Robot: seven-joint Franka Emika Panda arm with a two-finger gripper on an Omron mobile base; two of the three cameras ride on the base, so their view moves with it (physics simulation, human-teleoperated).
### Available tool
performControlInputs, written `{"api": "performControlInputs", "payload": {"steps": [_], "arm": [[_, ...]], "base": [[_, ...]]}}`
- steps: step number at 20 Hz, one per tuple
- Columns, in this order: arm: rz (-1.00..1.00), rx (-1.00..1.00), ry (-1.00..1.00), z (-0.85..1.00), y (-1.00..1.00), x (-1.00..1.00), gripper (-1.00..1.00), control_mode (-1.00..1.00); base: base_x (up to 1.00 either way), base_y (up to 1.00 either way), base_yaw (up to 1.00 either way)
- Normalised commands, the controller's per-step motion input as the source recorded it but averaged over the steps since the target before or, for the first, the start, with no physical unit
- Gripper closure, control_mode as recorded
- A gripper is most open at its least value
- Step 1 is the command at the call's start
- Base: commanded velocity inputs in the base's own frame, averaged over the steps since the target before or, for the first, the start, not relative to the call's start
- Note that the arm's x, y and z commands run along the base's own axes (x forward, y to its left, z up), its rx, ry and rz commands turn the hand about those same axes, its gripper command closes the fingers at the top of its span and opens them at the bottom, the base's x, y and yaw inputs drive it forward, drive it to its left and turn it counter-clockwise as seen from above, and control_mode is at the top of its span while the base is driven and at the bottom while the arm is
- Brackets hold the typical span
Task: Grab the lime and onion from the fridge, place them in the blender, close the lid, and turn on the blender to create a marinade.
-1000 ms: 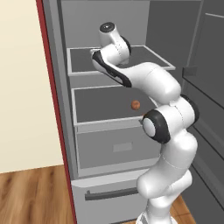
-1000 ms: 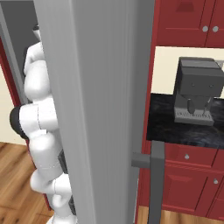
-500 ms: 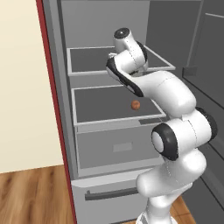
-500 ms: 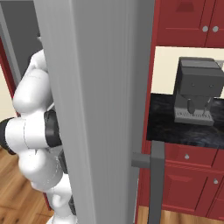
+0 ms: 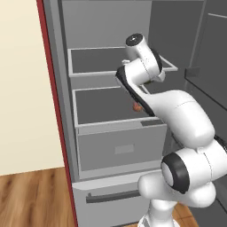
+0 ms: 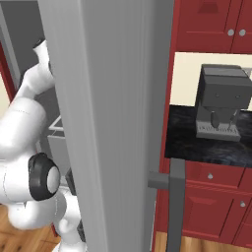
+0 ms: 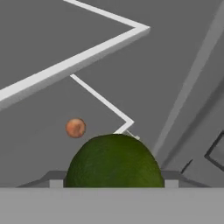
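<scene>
From the left base view I see the arm rising from the lower right, bent at the elbow and reaching up and forward into the open fridge (image 5: 60, 111), with the wrist turned beside the front right corner of the upper shelf (image 5: 93, 60). The hand itself is hidden behind the wrist here, so I cannot read the jaws from this side. Below the forearm a sliver of the onion (image 5: 137, 107) shows, orange-brown, resting on the lower shelf toward its right side, above the grey drawer (image 5: 117, 148). In the right base view the fridge door (image 6: 113, 123) stands edge-on across the middle with its dark handle (image 6: 170, 197) low down; the arm's white links bulge behind it at the left, and to the right a coffee machine (image 6: 221, 103) sits on a dark counter (image 6: 197, 145) under red cabinets (image 6: 211, 24). In the hand view the lime (image 7: 114, 162) looms large and dark green at the bottom centre, sitting between the jaws, which stand wide around it; I cannot tell whether they press on it. The onion appears small and farther off, on a shelf to the lime's upper left.
</scene>
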Motion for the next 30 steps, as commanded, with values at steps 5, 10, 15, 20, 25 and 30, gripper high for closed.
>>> {"api": "performControlInputs", "payload": {"steps": [5, 10, 15, 20, 25, 30], "arm": [[-0.04, 0.01, 0.0, 0.0, 0.0, -1.0, 1.0, -1.0], [0.0, 0.07, 0.01, -0.09, -0.02, -1.0, 1.0, -1.0], [0.04, 0.04, 0.03, -0.21, 0.0, -0.9, 1.0, -1.0], [0.04, 0.0, 0.0, -0.08, 0.0, -0.24, 1.0, -1.0], [0.1, 0.01, 0.05, 0.0, 0.01, 0.0, 1.0, -1.0], [0.15, 0.0, 0.02, 0.0, 0.02, 0.0, 1.0, -1.0]], "base": [[0.0, 0.0, 0.0], [0.0, 0.0, 0.0], [0.0, 0.0, 0.0], [0.0, 0.0, 0.0], [0.0, 0.0, 0.0], [0.0, 0.0, 0.0]]}}
